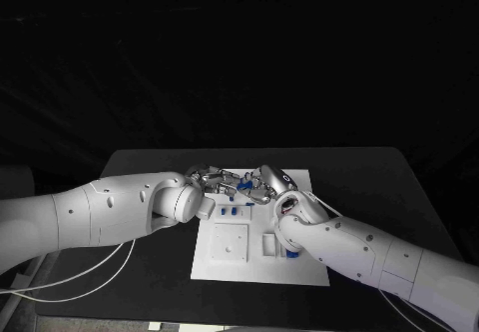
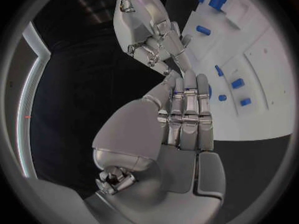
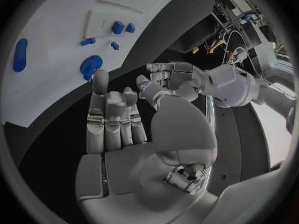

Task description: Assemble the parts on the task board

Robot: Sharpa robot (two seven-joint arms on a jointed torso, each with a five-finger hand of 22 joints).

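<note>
Head view: parts (image 1: pixel 239 208) just beside (below) robot hand (image 1: pixel 212 181)

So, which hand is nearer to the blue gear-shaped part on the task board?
Right, as far as the views show. The right hand has fingertips almost at the blue gear-shaped part on the task board. The left hand hangs near the board's far edge.

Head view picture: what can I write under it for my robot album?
Two robot hands, left hand and right hand, meet above the white board with small blue parts.
</note>
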